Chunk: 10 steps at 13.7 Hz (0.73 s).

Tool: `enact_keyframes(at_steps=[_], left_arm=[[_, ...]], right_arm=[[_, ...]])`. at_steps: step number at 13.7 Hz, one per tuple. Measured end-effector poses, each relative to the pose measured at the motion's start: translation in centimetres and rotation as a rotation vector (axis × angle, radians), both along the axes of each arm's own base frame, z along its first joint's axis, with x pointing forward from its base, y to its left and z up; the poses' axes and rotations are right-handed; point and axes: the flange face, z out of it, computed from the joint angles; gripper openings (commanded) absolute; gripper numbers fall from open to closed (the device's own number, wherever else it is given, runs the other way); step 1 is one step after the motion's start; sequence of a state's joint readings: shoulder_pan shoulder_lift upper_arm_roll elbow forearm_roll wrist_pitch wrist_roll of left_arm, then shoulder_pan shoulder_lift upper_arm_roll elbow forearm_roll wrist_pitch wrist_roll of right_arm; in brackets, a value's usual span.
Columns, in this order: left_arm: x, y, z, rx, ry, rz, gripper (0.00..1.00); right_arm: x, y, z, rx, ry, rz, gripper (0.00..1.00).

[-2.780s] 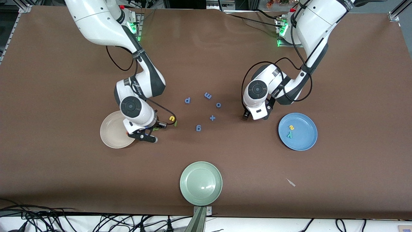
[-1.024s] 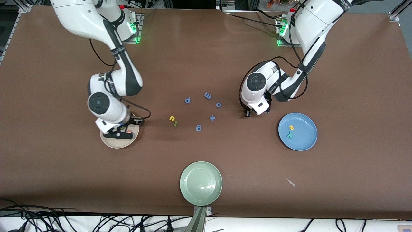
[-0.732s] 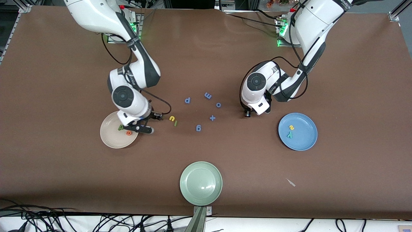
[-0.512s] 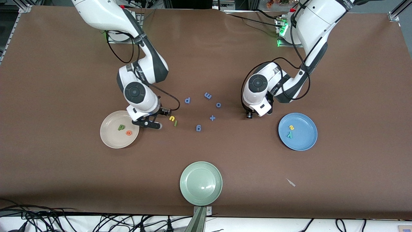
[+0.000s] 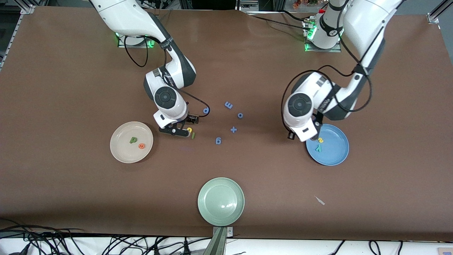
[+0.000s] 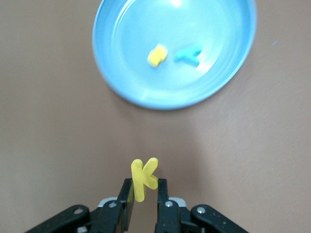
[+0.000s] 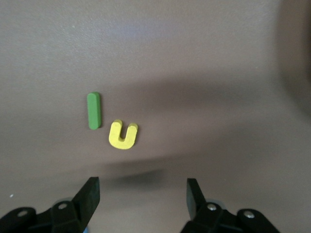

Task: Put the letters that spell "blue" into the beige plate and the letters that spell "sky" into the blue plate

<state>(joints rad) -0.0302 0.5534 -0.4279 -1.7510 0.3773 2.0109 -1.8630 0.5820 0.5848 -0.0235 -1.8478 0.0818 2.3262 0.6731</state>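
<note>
- Hovering over the yellow u (image 7: 123,135), our right gripper (image 7: 143,193) has its fingers spread wide and empty; the u lies just ahead of the gap, its open end facing away from the fingers.
- The green bar (image 7: 94,110) lies just beside the u, long axis running away from the gripper.
- Our left gripper (image 6: 142,194) pinches the yellow k (image 6: 144,177) close to the blue plate (image 6: 116,82).
- The beige plate (image 5: 118,148) lies toward the right arm's end.

My right gripper (image 7: 141,194) points down, its fingers (image 7: 90,194) spread wide. My left gripper (image 6: 143,196) also points down, fingers (image 6: 127,194) pinched tight on the yellow k (image 6: 144,177) standing between them.
</note>
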Motion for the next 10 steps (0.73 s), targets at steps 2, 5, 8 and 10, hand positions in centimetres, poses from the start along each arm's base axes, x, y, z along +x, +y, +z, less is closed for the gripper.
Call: enact_keyframes(at_steps=[2, 5, 8, 10], left_arm=[[1.5, 3.7, 0.1, -0.015, 0.030, -0.104, 0.00], [3.6, 7.8, 0.1, -0.002, 0.036, -0.223, 0.00], [5.2, 9.2, -1.1, -0.034, 0.040, -0.281, 0.00], [5.5, 9.2, -2.1, -0.046, 0.047, -0.290, 0.70]], right_arm=[[-0.6, 0.1, -1.3, 0.004, -0.014, -0.008, 0.77], [-1.2, 0.9, -1.8, 0.006, -0.022, -0.011, 0.77], [-1.2, 1.0, -2.2, 0.007, -0.028, -0.011, 0.77], [-1.0, 0.7, -2.4, 0.007, -0.035, -0.015, 0.77]])
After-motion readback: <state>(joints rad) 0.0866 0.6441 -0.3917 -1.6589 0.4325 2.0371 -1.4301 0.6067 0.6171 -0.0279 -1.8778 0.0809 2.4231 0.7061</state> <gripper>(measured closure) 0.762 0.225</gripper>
